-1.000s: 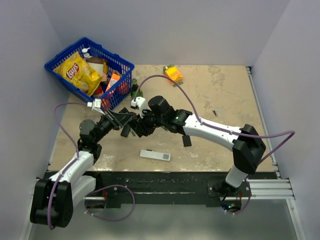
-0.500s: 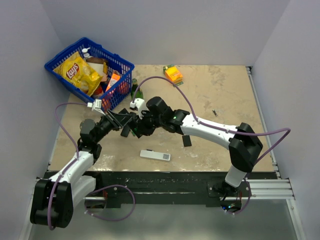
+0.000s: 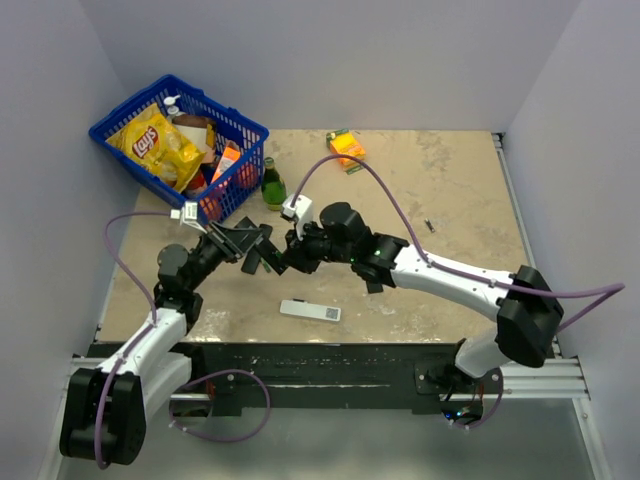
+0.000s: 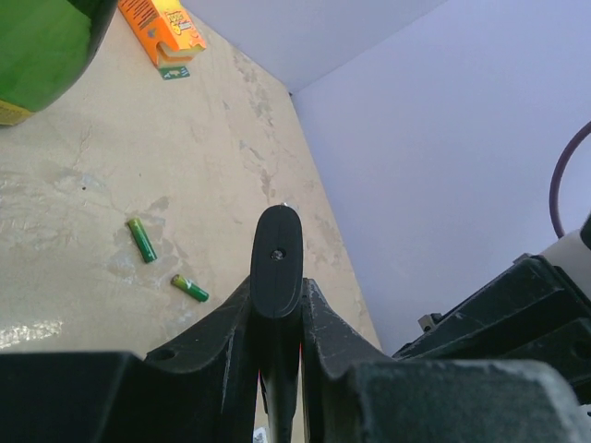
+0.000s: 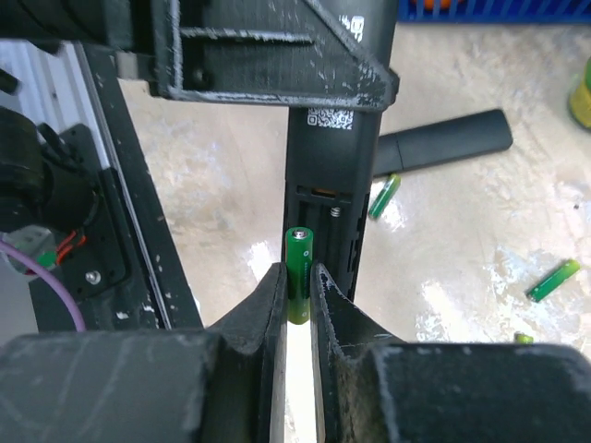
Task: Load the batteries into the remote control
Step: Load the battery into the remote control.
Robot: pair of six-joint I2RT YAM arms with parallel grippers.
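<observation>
My left gripper [image 4: 277, 297] is shut on the slim black remote control [image 4: 277, 254], holding it above the table; its rounded end sticks out past the fingertips. In the right wrist view the remote control [image 5: 337, 138] hangs upright with its battery compartment [image 5: 330, 217] open and a spring showing. My right gripper [image 5: 297, 281] is shut on one green battery [image 5: 298, 263], held upright just in front of that compartment's left slot. Other batteries [image 5: 385, 197] [image 5: 554, 280] lie loose on the table, two also in the left wrist view [image 4: 141, 240] [image 4: 189, 288]. From above, both grippers [image 3: 243, 243] [image 3: 290, 255] meet mid-table.
A black bar-shaped piece [image 5: 443, 143] lies on the table behind the remote. A flat white remote [image 3: 310, 311] lies near the front edge. A blue basket [image 3: 125, 110] of groceries sits back left, a green bottle [image 3: 271, 185] beside it, an orange carton [image 3: 346, 148] at the back.
The right arm has swung to the right and its wrist has drawn back slightly from the left gripper. Its jaws have closed further onto the battery. The left gripper still holds the remote.
</observation>
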